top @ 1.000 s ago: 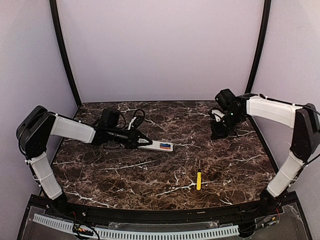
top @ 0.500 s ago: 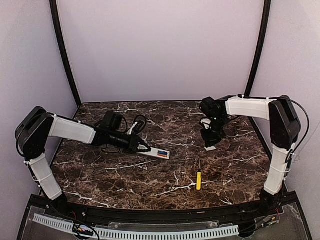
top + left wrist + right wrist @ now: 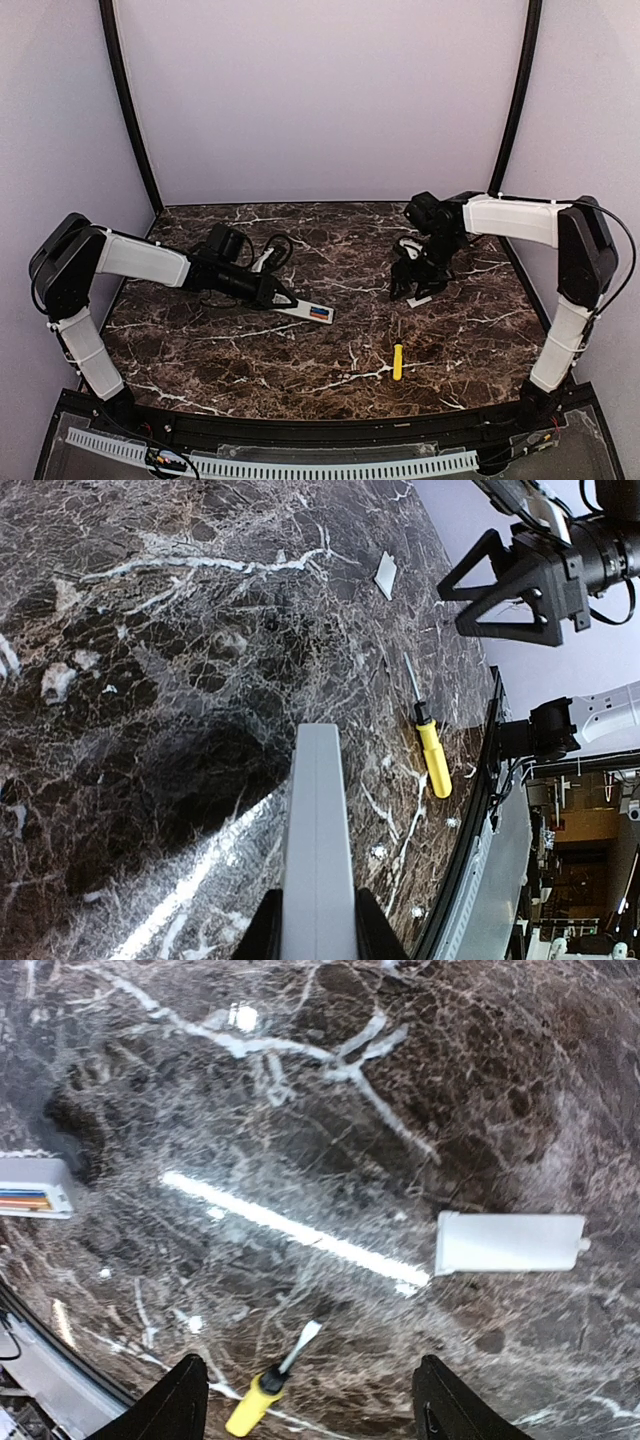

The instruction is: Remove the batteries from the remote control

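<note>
My left gripper [image 3: 283, 298] is shut on the remote control [image 3: 308, 309], a slim white bar held just above the table at left centre. In the open end of the remote lie the orange and blue batteries [image 3: 321, 313]. In the left wrist view the remote [image 3: 318, 850] runs out from between the black fingertips [image 3: 268, 935], its plain side toward the camera. My right gripper [image 3: 412, 285] stands open over a small flat white cover [image 3: 421, 298]. The right wrist view shows the cover [image 3: 508, 1243] lying on the table, the remote's end [image 3: 35, 1187] with the batteries [image 3: 25, 1200] at the left edge, and nothing between the fingers [image 3: 185, 1400].
A yellow-handled screwdriver [image 3: 397, 361] lies on the dark marble table [image 3: 300, 370] toward the front, also in the wrist views as the screwdriver [image 3: 433, 755] and the screwdriver [image 3: 262, 1385]. Purple walls close in the back and sides. A black rail runs along the near edge.
The right gripper moved left and toward the front, set the white cover on the table and opened off it. The left gripper carried the remote slightly nearer.
</note>
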Available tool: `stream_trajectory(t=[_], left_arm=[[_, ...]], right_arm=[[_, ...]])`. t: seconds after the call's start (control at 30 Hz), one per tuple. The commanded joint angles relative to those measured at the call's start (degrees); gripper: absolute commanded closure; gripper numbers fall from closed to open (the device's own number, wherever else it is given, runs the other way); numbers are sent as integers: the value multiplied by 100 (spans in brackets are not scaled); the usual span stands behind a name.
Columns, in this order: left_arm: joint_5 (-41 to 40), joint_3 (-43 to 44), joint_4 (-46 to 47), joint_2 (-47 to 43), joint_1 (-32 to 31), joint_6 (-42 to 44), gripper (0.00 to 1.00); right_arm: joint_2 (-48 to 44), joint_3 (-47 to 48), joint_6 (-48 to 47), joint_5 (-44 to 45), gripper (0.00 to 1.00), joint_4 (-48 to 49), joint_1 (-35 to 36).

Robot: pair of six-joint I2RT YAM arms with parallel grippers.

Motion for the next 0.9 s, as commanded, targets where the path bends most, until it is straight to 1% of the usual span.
stream_trajectory(t=[0.0, 0.17, 0.33, 0.57, 0.67, 0.87], left_arm=[[84, -76, 31, -239, -17, 150, 100], [105, -243, 473, -262, -21, 51, 100], [-96, -253, 593, -318, -76, 241, 100], [-433, -275, 709, -425, -107, 475, 100], [-427, -341, 804, -358, -111, 449, 100], [-317, -433, 833, -263, -130, 375, 100]], right_arm=[[-688, -608, 597, -648, 30, 286, 348], [-1281, -1328, 1472, -615, 28, 670, 804], [-1547, -1689, 2165, -261, 28, 828, 1226], [-1555, -1988, 3089, 306, 31, 884, 1745], [-1482, -2022, 3390, 536, 32, 860, 2008], [-1068, -1945, 3584, 693, 36, 764, 2391]])
